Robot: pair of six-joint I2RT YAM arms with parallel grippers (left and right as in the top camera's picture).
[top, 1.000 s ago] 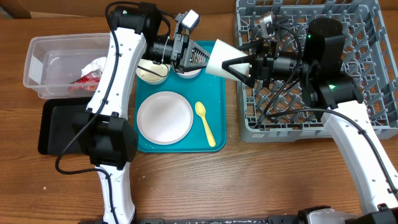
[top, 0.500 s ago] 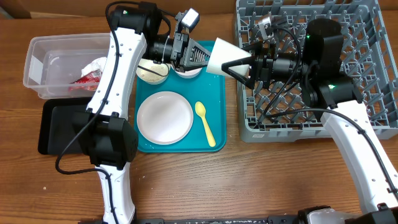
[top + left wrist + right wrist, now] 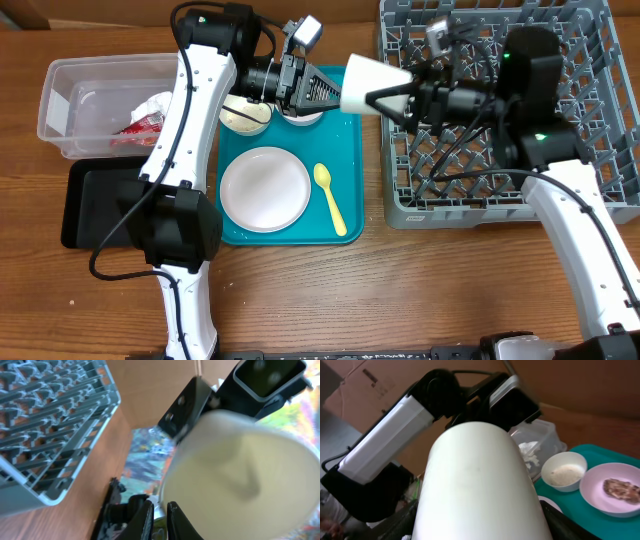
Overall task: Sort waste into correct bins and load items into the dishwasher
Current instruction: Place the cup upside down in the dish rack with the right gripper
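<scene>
a: white cup (image 3: 368, 82), where?
b: up in the air just left of the grey dish rack (image 3: 470, 212), level with its far end. lying on its side, mouth turned away from the rack, base toward it.
a: held how?
b: pinched by the right gripper (image 3: 385, 98), fingers clamped on the cup's wall, reaching out past the rack's left rim.
a: and the left gripper (image 3: 325, 92)?
b: a little further left of the rack, right by the cup's mouth. fingers drawn almost together, nothing seen between them. can't tell whether touching the cup.
a: so how to load it well?
b: probably draw straight back over the rack first, clear of that left gripper. then roll the wrist to bring the mouth down. aim for a bare cell in the rack's left half and lower between pegs, never onto a tip. watch the black cables (image 3: 445, 160) draped above the rack. ease the fingers apart only once seated and steady.
</scene>
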